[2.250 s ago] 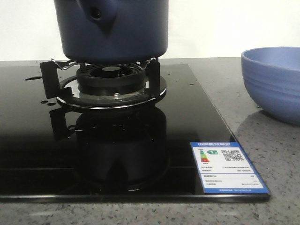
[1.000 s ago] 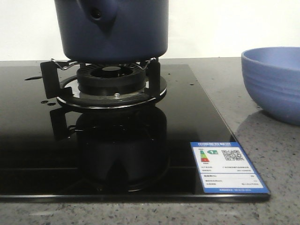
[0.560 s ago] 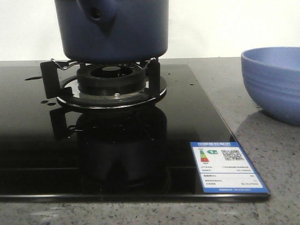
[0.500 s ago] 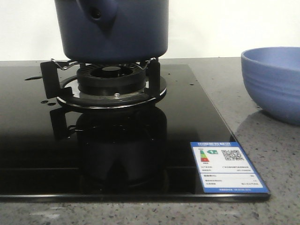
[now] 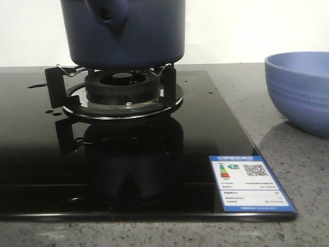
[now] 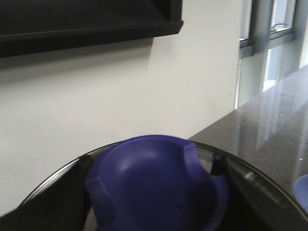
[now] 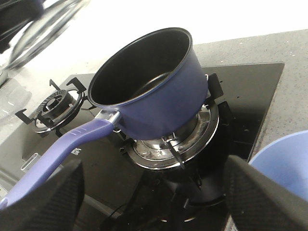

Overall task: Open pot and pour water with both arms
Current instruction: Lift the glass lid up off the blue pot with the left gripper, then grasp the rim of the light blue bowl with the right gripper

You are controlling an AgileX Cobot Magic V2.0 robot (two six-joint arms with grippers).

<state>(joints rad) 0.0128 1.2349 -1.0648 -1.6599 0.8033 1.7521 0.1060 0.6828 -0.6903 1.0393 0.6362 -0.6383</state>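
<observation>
The dark navy pot (image 5: 123, 36) stands on the hob's burner grate (image 5: 121, 95), with its holed side stub (image 5: 106, 15) facing the front camera. In the right wrist view the pot (image 7: 163, 91) is open, its inside dark, and its long blue handle (image 7: 62, 144) points away from the bowl. My left gripper (image 6: 154, 192) is shut on the lid's blue knob (image 6: 154, 183) and holds the glass lid (image 7: 48, 24) raised, off to the side of the pot. My right gripper (image 7: 154, 202) is open and empty, above the hob near the pot.
A periwinkle ribbed bowl (image 5: 300, 87) sits on the grey counter to the right of the hob and also shows in the right wrist view (image 7: 284, 163). The black glass hob (image 5: 205, 134) carries a blue label (image 5: 250, 182). A second burner (image 7: 53, 106) lies beyond the pot handle.
</observation>
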